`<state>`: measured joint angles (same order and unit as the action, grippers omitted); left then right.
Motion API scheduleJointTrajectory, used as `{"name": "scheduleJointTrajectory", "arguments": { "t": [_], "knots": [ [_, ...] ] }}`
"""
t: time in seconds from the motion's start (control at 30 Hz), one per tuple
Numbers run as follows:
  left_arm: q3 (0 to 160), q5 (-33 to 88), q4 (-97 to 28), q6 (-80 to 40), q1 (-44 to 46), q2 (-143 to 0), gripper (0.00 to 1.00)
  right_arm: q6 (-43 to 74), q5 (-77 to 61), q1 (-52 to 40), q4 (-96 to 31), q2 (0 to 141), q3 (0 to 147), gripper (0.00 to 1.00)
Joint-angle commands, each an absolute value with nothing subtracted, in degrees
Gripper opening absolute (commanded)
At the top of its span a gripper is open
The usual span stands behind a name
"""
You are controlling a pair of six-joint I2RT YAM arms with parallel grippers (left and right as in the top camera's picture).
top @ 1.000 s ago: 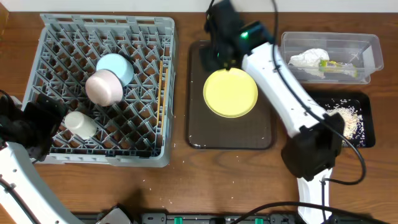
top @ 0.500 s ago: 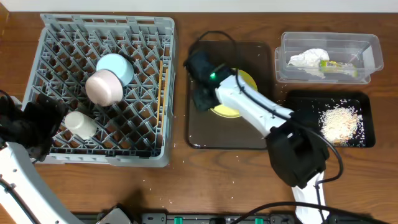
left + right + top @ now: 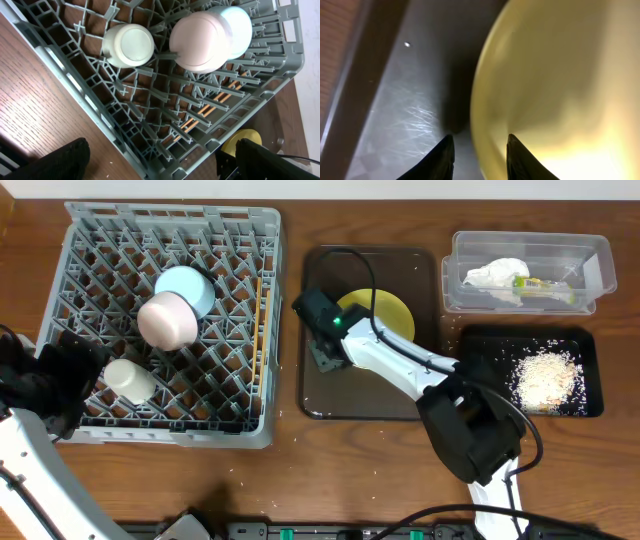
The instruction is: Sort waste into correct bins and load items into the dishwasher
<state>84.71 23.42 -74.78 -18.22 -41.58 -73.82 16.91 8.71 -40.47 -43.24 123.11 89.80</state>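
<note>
Plate (image 3: 385, 317): 1; racked bowls: 2.

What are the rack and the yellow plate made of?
Rack: looks like moulded grey plastic, matte, a lattice of thin pegs and ribs. Plate: smooth with a soft sheen in the wrist view, probably plastic or melamine, though glazed ceramic can't be ruled out.

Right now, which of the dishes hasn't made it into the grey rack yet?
The pale yellow plate. It lies on the brown tray beside the right end effector, while the blue bowl, pink bowl and cream cup sit in the rack.
</note>
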Motion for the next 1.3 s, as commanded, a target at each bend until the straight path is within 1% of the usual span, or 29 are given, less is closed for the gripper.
{"name": "scheduleJointTrajectory", "arguments": {
  "t": [0.0,0.03,0.07,0.1,0.13,0.23,0.33,0.5,0.6,0.7,0.87,1.0,1.17,1.27],
  "knots": [
    [85.47,23.11,-74.98,-18.31,-41.87,-73.78,0.95,16.19,6.55,-39.66,-42.96,124.14,89.52,0.31],
    [85.47,23.11,-74.98,-18.31,-41.89,-73.78,0.94,16.21,6.17,-39.66,-42.92,124.14,89.52,0.28],
    [85.47,23.11,-74.98,-18.31,-41.87,-73.78,0.94,16.21,5.85,-39.66,-42.92,124.14,89.54,0.21],
    [85.47,23.11,-74.98,-18.31,-41.89,-73.78,0.94,16.21,5.67,-39.66,-42.96,124.14,89.58,0.10],
    [85.47,23.11,-74.98,-18.31,-41.89,-73.78,0.94,16.23,5.63,-39.68,-43.13,124.14,89.76,0.01],
    [85.47,23.11,-74.98,-18.31,-41.89,-73.78,0.94,16.32,4.97,-39.70,-45.43,124.07,91.98,0.01],
    [85.47,23.11,-74.98,-18.31,-41.89,-73.78,0.94,16.73,4.91,-39.46,-49.23,123.98,97.17,0.01],
    [85.47,23.11,-74.98,-18.31,-41.87,-73.78,0.94,16.73,4.01,-38.46,-56.53,123.98,112.36,0.01],
    [85.47,23.11,-74.98,-18.31,-41.89,-73.78,0.94,16.91,-0.64,-37.74,-59.05,123.98,122.39,0.01],
    [85.47,23.11,-74.98,-18.31,-41.87,-73.78,0.95,20.34,-6.39,-37.39,-58.87,123.98,129.38,0.01],
    [85.47,23.11,-74.96,-18.31,-41.87,-73.78,0.94,24.75,-17.39,-37.47,-52.23,123.98,133.16,0.01],
    [85.47,23.11,-74.98,-18.31,-41.89,-73.78,0.94,32.99,-26.63,-37.63,-43.92,124.01,132.84,0.01],
    [85.47,23.11,-74.98,-18.31,-41.89,-73.78,0.94,43.59,-27.46,-38.89,-30.35,124.84,131.63,0.01],
    [85.47,23.11,-74.98,-18.31,-41.89,-73.78,0.94,49.17,-26.96,-39.90,-25.04,126.21,131.57,0.01]
  ]
}}
